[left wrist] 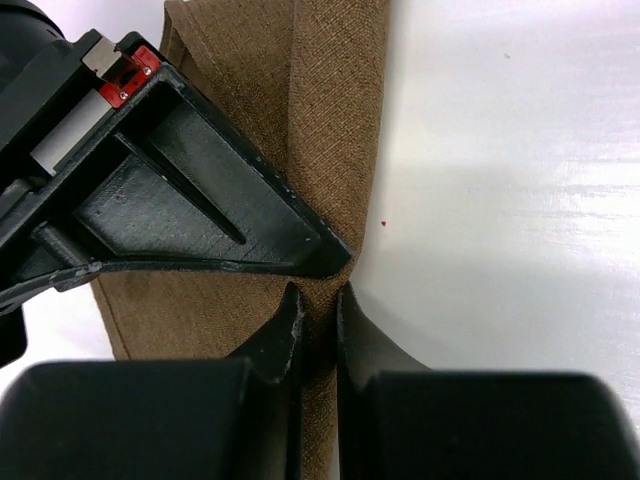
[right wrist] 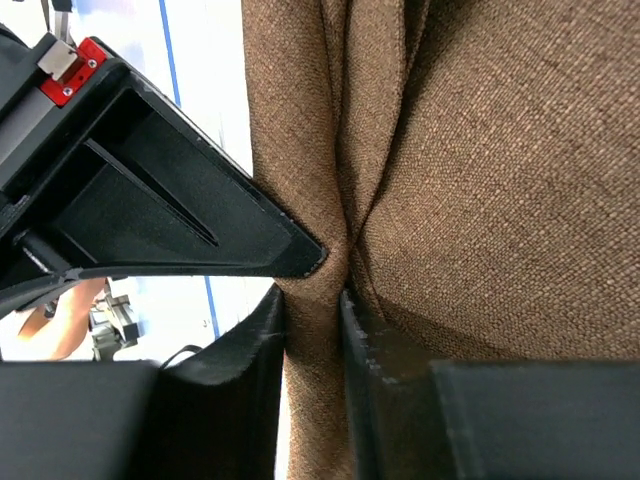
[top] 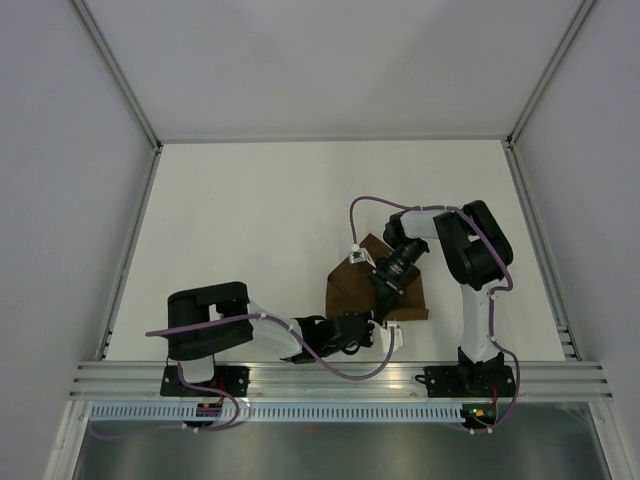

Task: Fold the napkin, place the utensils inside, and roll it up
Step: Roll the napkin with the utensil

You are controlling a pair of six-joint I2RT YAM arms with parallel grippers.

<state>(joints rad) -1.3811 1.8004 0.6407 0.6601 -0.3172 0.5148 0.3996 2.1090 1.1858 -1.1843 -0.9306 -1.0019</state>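
The dark brown napkin [top: 347, 290] lies bunched and partly lifted near the table's front middle. My left gripper [top: 374, 324] reaches in from the left and is shut on the napkin's near edge [left wrist: 330, 150]; cloth fills the narrow gap at the left gripper [left wrist: 320, 302]. My right gripper [top: 384, 298] comes down from above and is opening around a gathered fold of the napkin [right wrist: 480, 180], between the fingers of the right gripper [right wrist: 313, 302]. The two grippers meet tip to tip; each wrist view shows the other's black finger [left wrist: 200, 200] [right wrist: 170, 210]. The utensils are out of view.
The white table [top: 250, 220] stretches behind and to both sides of the napkin, framed by grey walls. An aluminium rail [top: 340, 378] runs along the near edge by the arm bases. A purple cable [top: 365, 205] loops over the right arm.
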